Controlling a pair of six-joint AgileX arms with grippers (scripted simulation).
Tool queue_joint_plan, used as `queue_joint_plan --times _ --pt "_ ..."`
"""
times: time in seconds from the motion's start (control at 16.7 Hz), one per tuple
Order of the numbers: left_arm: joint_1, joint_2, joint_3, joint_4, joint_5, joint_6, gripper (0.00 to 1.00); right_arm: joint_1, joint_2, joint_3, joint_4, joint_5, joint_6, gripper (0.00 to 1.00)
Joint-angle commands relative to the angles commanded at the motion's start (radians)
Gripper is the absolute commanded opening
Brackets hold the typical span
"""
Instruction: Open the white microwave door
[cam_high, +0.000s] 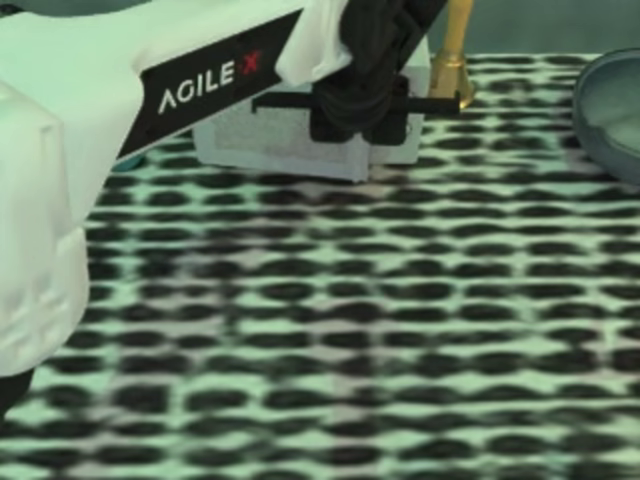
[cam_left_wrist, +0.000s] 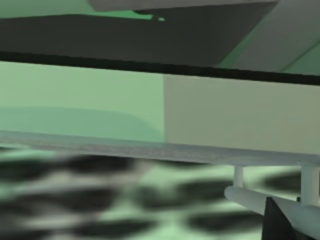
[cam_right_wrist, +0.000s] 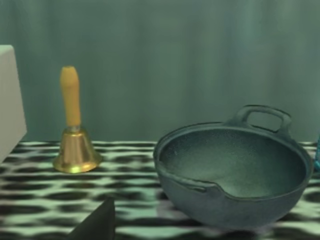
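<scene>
The white microwave (cam_high: 395, 150) stands at the table's back, under my left arm. The white microwave door (cam_high: 280, 150), with its grey mesh window, is swung slightly outward on its handle side. My left gripper (cam_high: 360, 122) is shut on the door's slim handle (cam_left_wrist: 260, 200). In the left wrist view one dark finger (cam_left_wrist: 277, 222) lies against that handle. Above the door's edge (cam_left_wrist: 125, 146) the oven's cavity shows. My right arm is out of the top view. Only one dark finger (cam_right_wrist: 100, 225) of its open gripper shows, low over the table, facing the pan.
A brass bell with a yellow handle (cam_high: 455, 55) stands just right of the microwave. A dark round pan (cam_high: 612, 110) with handles sits at the back right. The patterned tablecloth (cam_high: 350, 330) covers the table.
</scene>
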Motion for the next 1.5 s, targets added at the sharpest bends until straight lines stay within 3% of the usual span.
queue_joint_plan --times 1.5 --pt "0.003 -0.042 -0.069 0.038 0.018 0.04 0.0 0.0 0.0 0.0 0.0 0.0 0.0 1.0"
